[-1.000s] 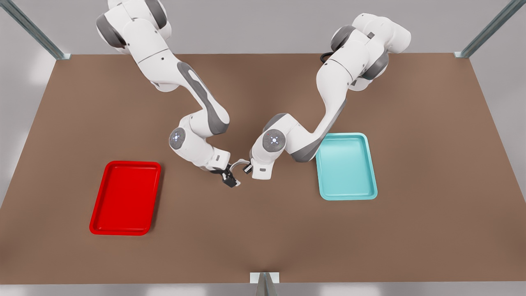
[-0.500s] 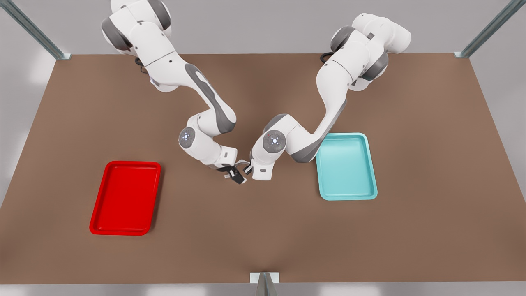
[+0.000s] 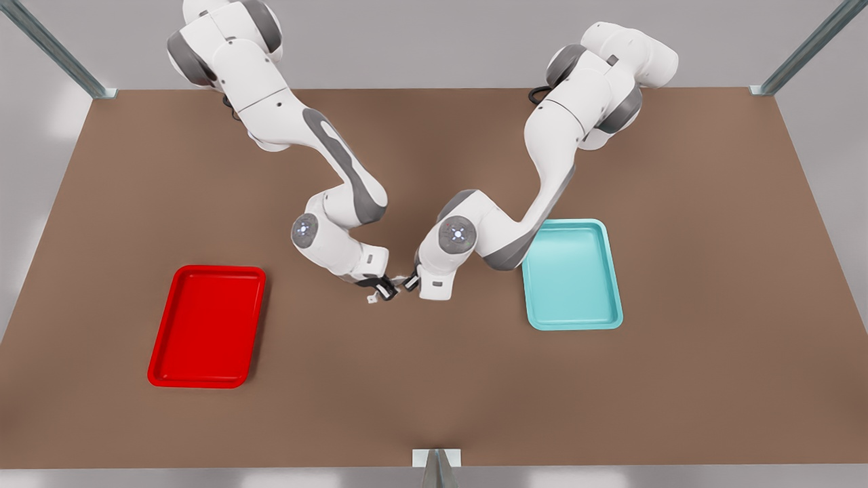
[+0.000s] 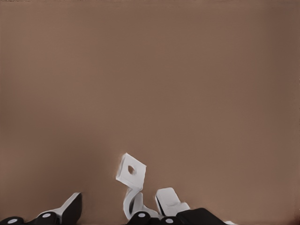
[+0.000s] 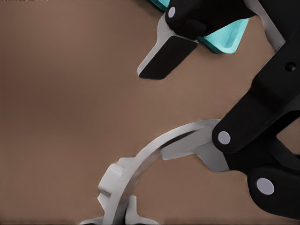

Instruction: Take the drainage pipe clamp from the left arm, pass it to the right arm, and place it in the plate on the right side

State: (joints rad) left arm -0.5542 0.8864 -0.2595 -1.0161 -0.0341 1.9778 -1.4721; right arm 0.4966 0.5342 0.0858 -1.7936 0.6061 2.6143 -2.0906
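Observation:
The drainage pipe clamp (image 3: 371, 297), a thin white half-ring with a holed tab (image 4: 131, 171), hangs above the table's middle between both grippers. My right gripper (image 3: 383, 291), on the arm at the front view's left, is shut on one end of the clamp (image 5: 159, 145), low in the right wrist view (image 5: 119, 206). My left gripper (image 3: 410, 281), on the arm at the front view's right, stands open. Its fingers (image 5: 166, 56) are spread apart, and the strap lies against one of them. The red plate (image 3: 207, 325) lies flat at the front view's left.
A teal tray (image 3: 571, 274) lies at the front view's right, just behind the left arm's elbow, and its corner (image 5: 225, 40) shows past the left gripper. Bare brown table (image 3: 434, 393) stretches along the front edge. Metal frame posts stand at the far corners.
The right arm closed in from the front view's left until its gripper reached the clamp, then drew slightly back with it. The left arm's wrist shifted a little.

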